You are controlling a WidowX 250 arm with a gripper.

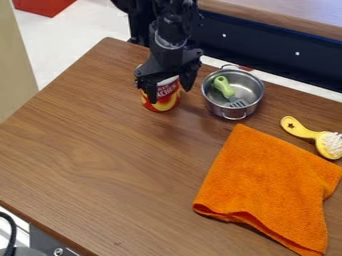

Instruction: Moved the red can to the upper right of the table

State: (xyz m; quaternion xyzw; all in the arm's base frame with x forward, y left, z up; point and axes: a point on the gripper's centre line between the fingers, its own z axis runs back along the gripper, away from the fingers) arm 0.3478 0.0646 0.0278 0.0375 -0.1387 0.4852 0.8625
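The red can (165,103) stands upright near the tabletop's far edge, nearer its far left corner than its right side; it is a smooth cylinder with a pale upper part and a glossy red label bearing rounded yellow shapes. At the lower left, a black cable (11,231) curves beyond the near edge of the tabletop (87,160), whose brown wood-grain surface has streaks running across it. The black gripper (169,96) hangs down over the can from the far side, its angular claw spread, one finger passing in front of the label and the other at the can's right side; whether either touches the can, I cannot tell. Just right of the can sits a round, shiny metal pot (216,108) with a rolled rim and small wire-like loop handles. Inside it leans a slotted spatula (224,86), its green handle thick and rounded, its slotted end low in the pot. Nearer the front and to the right, an orange towel (267,175) lies spread out, fuzzy in texture, with a folded lower edge and soft creases. Beyond its upper right part lies a brush (298,129), with a smooth yellow handle, rounded at the end, and a head of tufted white bristles pointing right.
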